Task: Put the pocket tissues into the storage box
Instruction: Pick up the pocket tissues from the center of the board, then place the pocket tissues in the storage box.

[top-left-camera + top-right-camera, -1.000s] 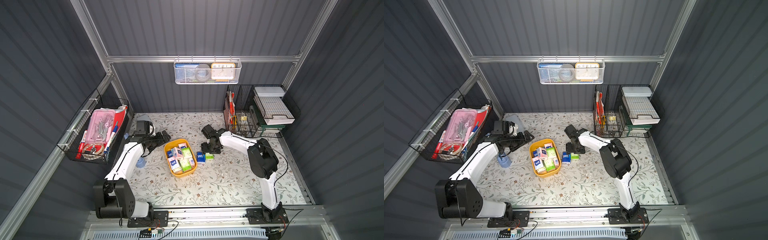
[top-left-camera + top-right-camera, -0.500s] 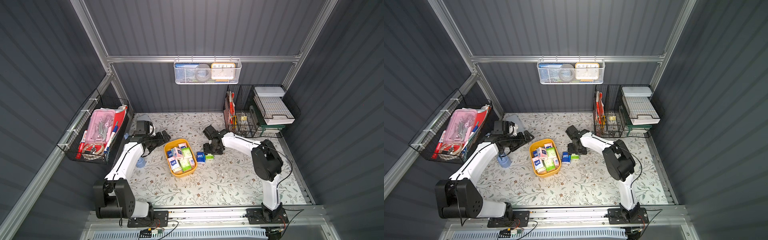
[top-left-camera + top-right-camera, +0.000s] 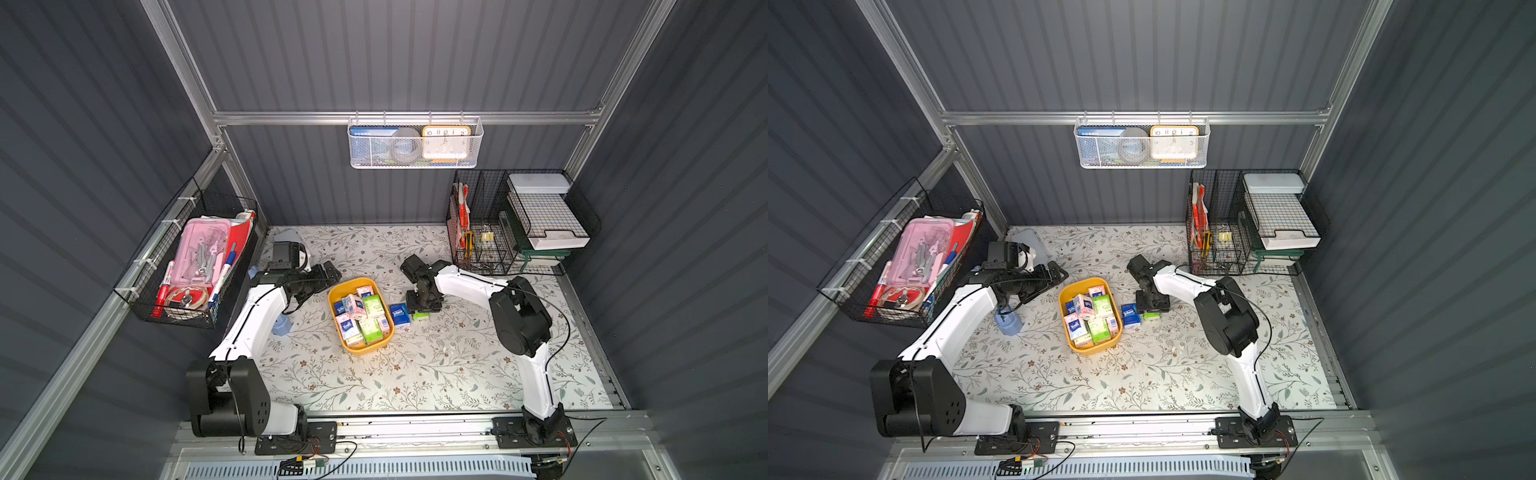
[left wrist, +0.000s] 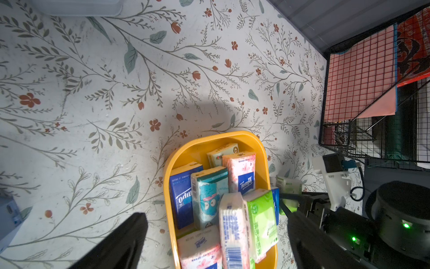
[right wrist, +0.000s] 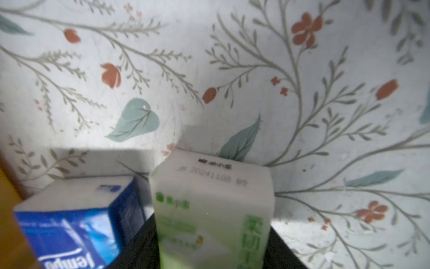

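Nearly done, by the look of it: in both top views the pocket tissues (image 3: 359,318) fill the storage box (image 3: 360,351). Only a dark blue packet (image 3: 400,316) and a green packet (image 3: 420,316) lie outside on the floral mat (image 3: 415,374), just beside the box on the right arm's side. The right gripper (image 3: 424,305) stands down over the green one, and the left gripper (image 3: 328,272) hovers off the box's far corner. From the left wrist, that gripper's fingers (image 4: 130,240) stand wide apart and empty above the packed box. From the right wrist, dark fingers (image 5: 137,251) stand on both sides of the green packet, which rests on the mat next to the blue one. Against a second ago, the left arm sits as it did, but the blue packet has turned and shifted a little toward the box. The right arm's elbow has shifted a little and its jaws have drawn in on the packet.
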